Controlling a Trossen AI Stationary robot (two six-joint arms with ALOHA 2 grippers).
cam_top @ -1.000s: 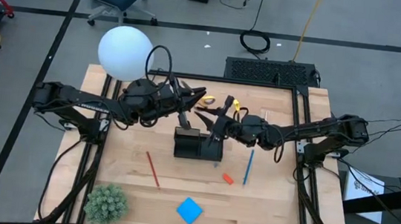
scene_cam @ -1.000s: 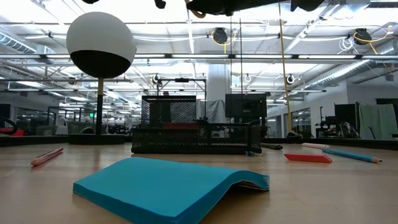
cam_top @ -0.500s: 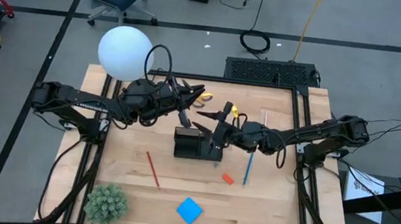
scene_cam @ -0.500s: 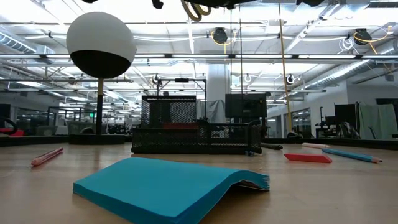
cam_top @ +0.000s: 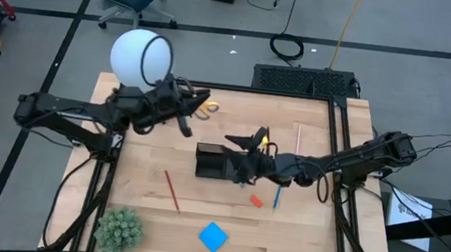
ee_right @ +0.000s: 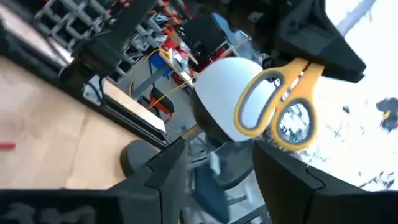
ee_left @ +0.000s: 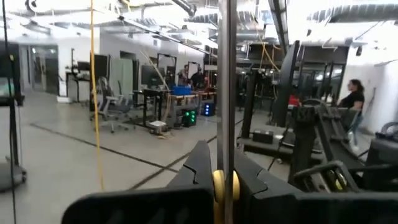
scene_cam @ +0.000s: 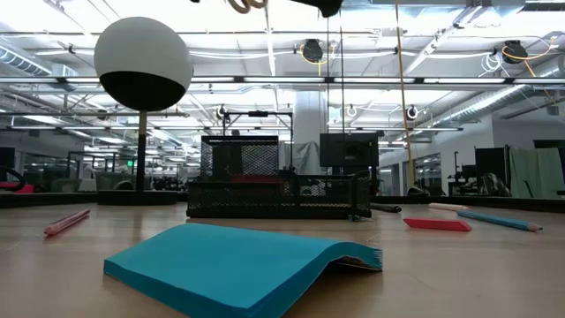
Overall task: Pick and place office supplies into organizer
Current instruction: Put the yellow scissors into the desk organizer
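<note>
The yellow-handled scissors [cam_top: 205, 105] hang high over the table's far left part, with my left gripper [cam_top: 190, 108] shut on them; their loops [ee_right: 273, 102] jut out past the fingers. My right gripper [cam_top: 245, 142] hovers open above the black mesh organizer [cam_top: 218, 160] and holds nothing. On the table lie a red pencil [cam_top: 172, 189], a blue pen [cam_top: 278, 190], an orange eraser [cam_top: 256, 201], a pale pencil [cam_top: 298, 138] and the blue note pad [cam_top: 213, 235]. My left gripper pinches the scissors between its two fingers just behind the yellow handles [ee_left: 225, 186]. The fingers reach roughly level, from the table's left. The handle loops [ee_right: 292, 74] stick out beyond the fingertips toward the right gripper. The scissors are lifted clear; the blades stand up between the fingers.
A white globe lamp [cam_top: 139, 56] stands at the far left corner, close behind my left arm. A green spiky plant [cam_top: 119, 228] sits at the near left corner. The note pad [scene_cam: 238, 269] lies close to the near edge. Bare wood lies left of the organizer.
My left gripper has drawn back toward the table's left edge and risen a little, carrying the scissors away from my right gripper. My right gripper has swung toward the near edge, rolled about its own line, and its fingers have opened.
</note>
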